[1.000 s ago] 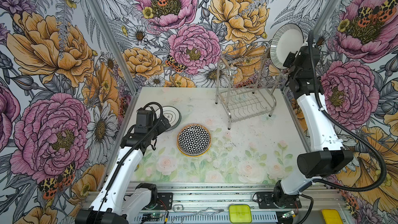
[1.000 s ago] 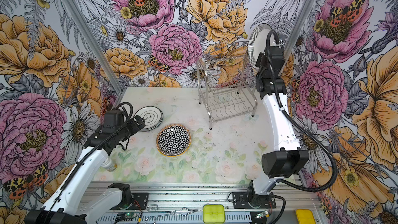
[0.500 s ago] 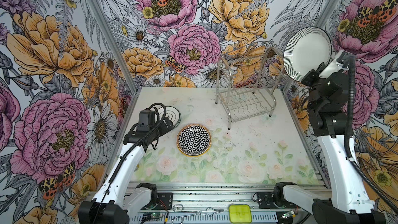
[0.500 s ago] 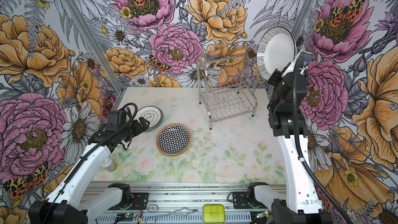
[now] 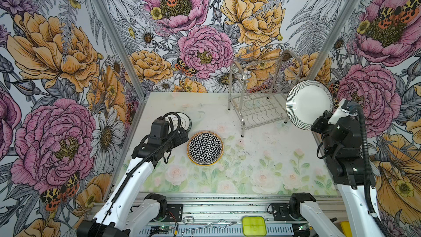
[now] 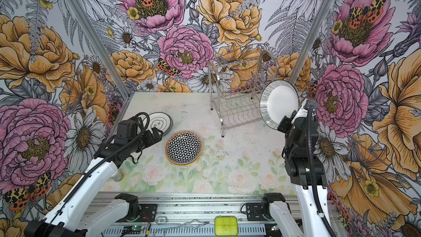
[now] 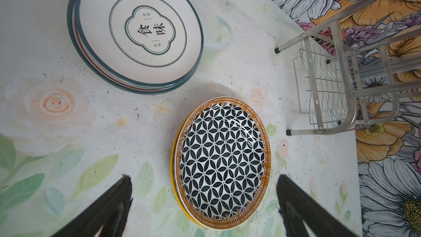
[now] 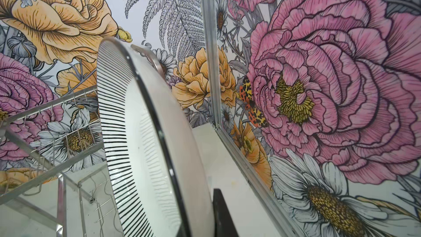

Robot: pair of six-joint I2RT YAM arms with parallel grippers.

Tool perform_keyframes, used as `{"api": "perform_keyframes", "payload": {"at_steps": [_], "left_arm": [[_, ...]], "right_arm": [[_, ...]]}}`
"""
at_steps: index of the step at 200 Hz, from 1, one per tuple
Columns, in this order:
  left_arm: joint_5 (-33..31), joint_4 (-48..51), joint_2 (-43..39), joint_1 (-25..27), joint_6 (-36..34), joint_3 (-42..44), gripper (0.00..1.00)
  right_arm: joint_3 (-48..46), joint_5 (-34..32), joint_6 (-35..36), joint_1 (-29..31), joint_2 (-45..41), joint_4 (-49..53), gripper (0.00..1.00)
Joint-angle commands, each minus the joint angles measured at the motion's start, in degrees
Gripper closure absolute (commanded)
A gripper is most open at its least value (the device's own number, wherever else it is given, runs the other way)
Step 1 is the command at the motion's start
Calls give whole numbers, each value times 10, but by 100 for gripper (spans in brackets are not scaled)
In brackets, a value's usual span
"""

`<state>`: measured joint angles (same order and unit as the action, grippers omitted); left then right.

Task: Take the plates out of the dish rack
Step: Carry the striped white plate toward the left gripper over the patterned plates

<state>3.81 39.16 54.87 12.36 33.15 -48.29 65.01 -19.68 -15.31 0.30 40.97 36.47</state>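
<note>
The steel dish rack (image 5: 242,101) (image 6: 222,119) stands at the back right with no plates in it. My right gripper (image 5: 319,124) (image 6: 283,126) is shut on the lower edge of a white plate with a black striped rim (image 5: 308,104) (image 6: 280,104), holding it on edge in the air just right of the rack; up close the plate (image 8: 145,156) stands left of centre in the right wrist view. My left gripper (image 5: 182,134) (image 7: 205,183) hangs open above the table, beside a black lattice plate (image 5: 205,148) (image 7: 222,163) on a small stack. White plates with black characters (image 5: 185,120) (image 7: 136,35) are stacked behind it.
Flowered walls close in the table on three sides, and the right wall (image 8: 319,87) is close to the held plate. A yellow-green box (image 5: 254,225) and a wire hook (image 5: 205,224) lie on the front rail.
The right arm has carried the striped plate from high above the rack's right end, outward, then down and toward the front. The left gripper has hardly moved.
</note>
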Motion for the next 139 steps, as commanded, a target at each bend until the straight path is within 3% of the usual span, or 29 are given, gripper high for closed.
{"api": "perform_keyframes", "payload": {"at_steps": [1, 71, 139], "left_arm": [[-19, -19, -4, 8, 12, 13, 1], [-11, -18, -6, 26, 17, 25, 1], [7, -18, -22, 29, 10, 24, 1]], "right_arm": [[13, 63, -60, -2, -36, -25, 100], [9, 270, -136, -1, -14, 57, 100], [9, 399, -177, -2, 17, 75, 100]]}}
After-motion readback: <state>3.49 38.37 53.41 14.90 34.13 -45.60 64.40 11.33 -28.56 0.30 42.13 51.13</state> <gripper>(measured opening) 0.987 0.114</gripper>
